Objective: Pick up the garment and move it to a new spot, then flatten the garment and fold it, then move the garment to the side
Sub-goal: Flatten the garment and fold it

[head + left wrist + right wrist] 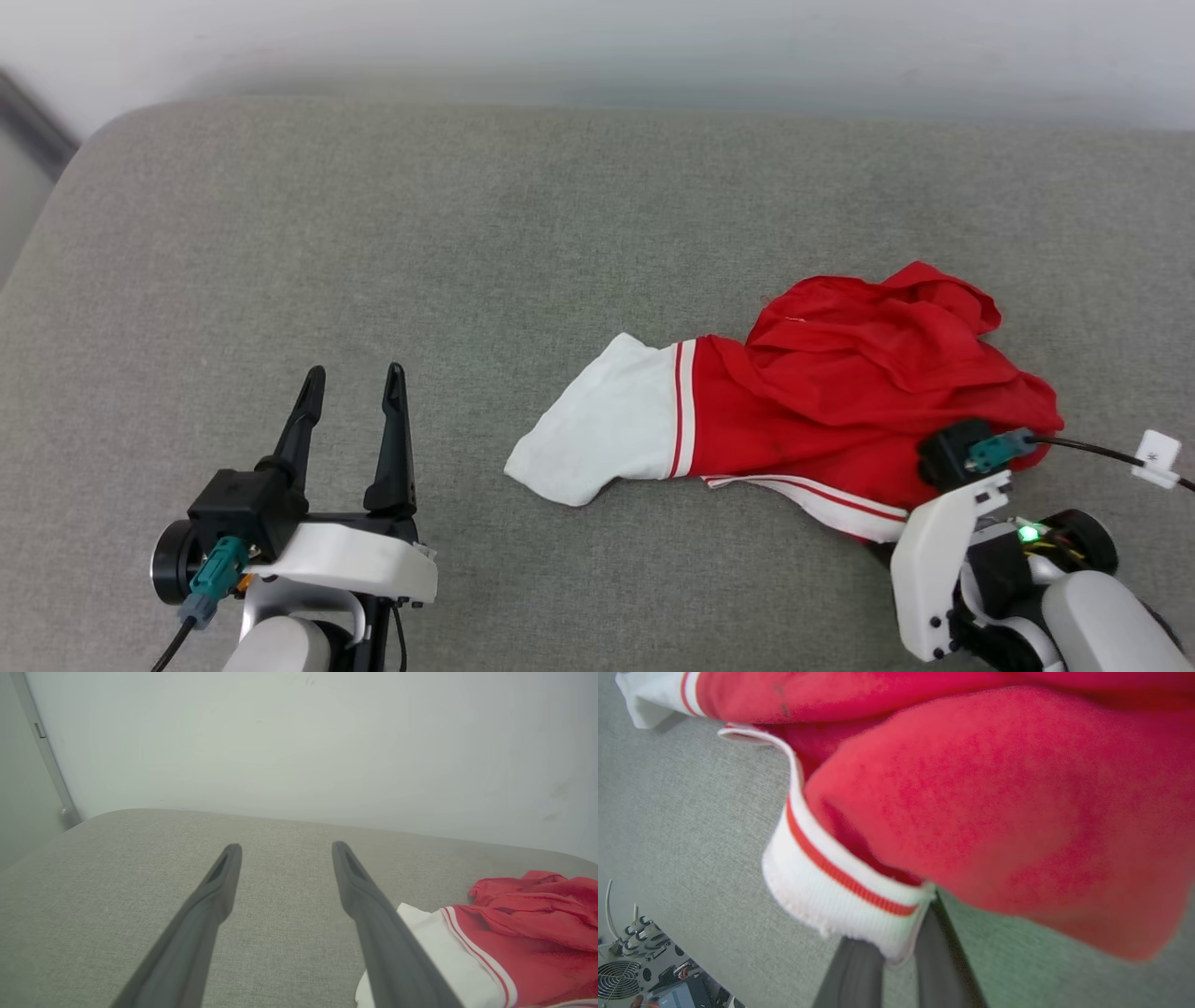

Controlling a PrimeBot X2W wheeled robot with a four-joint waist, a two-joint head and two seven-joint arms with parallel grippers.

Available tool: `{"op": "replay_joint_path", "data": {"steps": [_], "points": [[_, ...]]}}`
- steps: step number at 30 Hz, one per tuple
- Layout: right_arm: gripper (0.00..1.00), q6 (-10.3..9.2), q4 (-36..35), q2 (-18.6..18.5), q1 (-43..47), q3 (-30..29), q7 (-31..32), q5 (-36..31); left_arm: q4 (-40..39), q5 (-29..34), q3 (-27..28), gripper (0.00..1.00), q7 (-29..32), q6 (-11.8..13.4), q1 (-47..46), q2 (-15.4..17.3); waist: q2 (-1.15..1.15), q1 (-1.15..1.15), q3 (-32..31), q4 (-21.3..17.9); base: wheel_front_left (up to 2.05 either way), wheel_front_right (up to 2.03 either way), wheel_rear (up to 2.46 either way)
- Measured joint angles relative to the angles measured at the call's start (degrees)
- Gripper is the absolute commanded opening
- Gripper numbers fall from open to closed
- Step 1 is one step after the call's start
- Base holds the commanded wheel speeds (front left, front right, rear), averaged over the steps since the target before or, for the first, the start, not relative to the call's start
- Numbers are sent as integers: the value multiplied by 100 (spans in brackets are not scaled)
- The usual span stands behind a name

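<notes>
Garment lies in a crumpled heap on the right half of the grey fabric-covered worktop. Its long axis runs across the head view. The white sleeve stretches flat toward the robot's left, and the bunched red body is piled toward the right. No lettering shows among the folds.

The right gripper is at the near right edge of the heap. Its jaws are drawn narrow, with the striped hem draped over their tips and apparently pinched between them. In the right wrist view the red cloth just past the hem hangs a little off the worktop.

The left gripper hovers over bare worktop with jaws spread wide and nothing in them. It sits well apart from the garment, which lies off to its right with the sleeve end closest.

By my reading the pick-up is in hand and the right arm is the one placed to carry it. A lift from that single hem corner would likely let the body and sleeve trail below, so the sleeve end is the natural hold for the left jaws
</notes>
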Motion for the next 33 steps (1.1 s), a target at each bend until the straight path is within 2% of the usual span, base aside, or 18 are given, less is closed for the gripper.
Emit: {"op": "replay_joint_path", "data": {"steps": [3, 9, 10, 13, 17, 23, 24, 25, 26, 33], "points": [[0, 1, -332, -60, 110, -283, -54, -109, -11, 0, 16, 100, -1, 43, 58, -4, 0, 0, -102, -64, 0, 0, 0], [0, 1, -1247, -249, 224, -1245, 59, -546, -68, -11, 24, 100, 1, 98, 184, 21, 0, 0, -279, -278, 0, 0, 0], [0, 1, -1592, -267, 280, -1848, 179, -786, -102, -16, 22, 100, 9, 105, 211, 35, 0, 0, -331, -390, 0, 0, 0], [0, 1, -1729, -227, 397, -2533, 207, -991, -135, -16, 5, 100, 26, 111, 215, 38, 0, 0, -345, -462, 0, 0, 0], [0, 0, -1383, 109, 834, -3205, 180, -1144, -151, -18, -24, 100, 35, 119, 222, 46, 0, 0, -317, -486, 0, 0, 0], [0, 1, -241, 677, 1261, -3330, -191, -1105, -144, -45, -59, 100, 53, 110, 218, 62, 0, 0, -249, -461, 0, 0, 0], [5, 1, -74, 722, 1262, -3321, -294, -1103, -143, -46, -60, 100, 53, 109, 214, 63, 0, 0, -242, -454, 0, 0, 0], [41, 1, 69, 761, 1259, -3314, -419, -1092, -141, -48, -65, 100, 60, 109, 205, 68, 0, 0, -237, -448, 0, 0, 0], [100, 0, 163, 792, 1244, -3314, -569, -1058, -138, -48, -66, 100, 65, 109, 201, 78, 0, 0, -235, -444, 0, 0, 0], [100, 0, 335, 881, 1201, -3267, -1599, -992, -107, -51, -86, 100, 103, 120, 215, 122, 0, 0, -368, -435, 0, 0, 0]]}}
